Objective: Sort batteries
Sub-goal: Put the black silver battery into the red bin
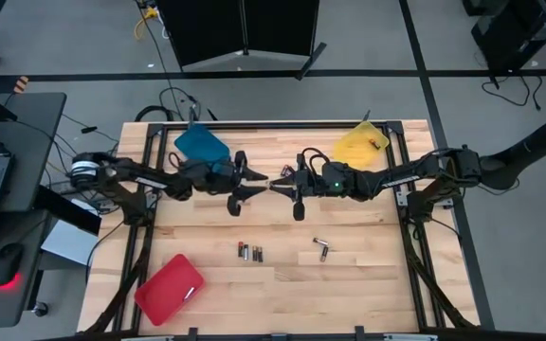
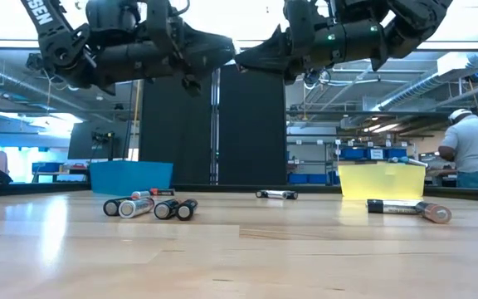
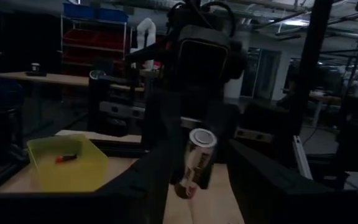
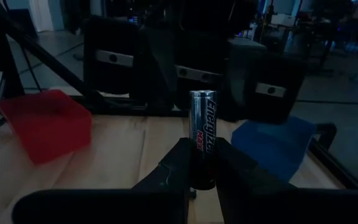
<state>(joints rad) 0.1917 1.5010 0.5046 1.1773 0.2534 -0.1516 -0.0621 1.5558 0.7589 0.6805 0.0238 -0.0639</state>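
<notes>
My right gripper (image 1: 285,182) hovers over the table's middle, shut on a dark cylindrical battery (image 4: 202,118) with silvery ends. My left gripper (image 1: 251,180) faces it, open. Its fingers (image 3: 151,177) stand on either side of the battery's free end (image 3: 201,138); whether they touch it, I cannot tell. Four batteries (image 1: 249,252) lie side by side on the wood nearer the near edge, and others (image 1: 320,246) lie to their right. The yellow tray (image 1: 361,147) holds one battery (image 1: 375,144), and the red tray (image 1: 169,287) holds another (image 1: 190,294). My right gripper pinches the battery between its two fingers at the battery's rear end (image 4: 202,171). The fingers come level from the table's right and lie along the battery. It sticks straight out past the fingertips toward the left gripper, lifted clear of the table.
A blue tray (image 1: 202,144) stands by the far edge behind the left arm; the yellow tray is far right, the red tray near left. Loose batteries (image 2: 152,206) lie below the grippers. Bare wood (image 1: 368,294) lies at the near right. A person (image 2: 475,149) sits beyond the table.
</notes>
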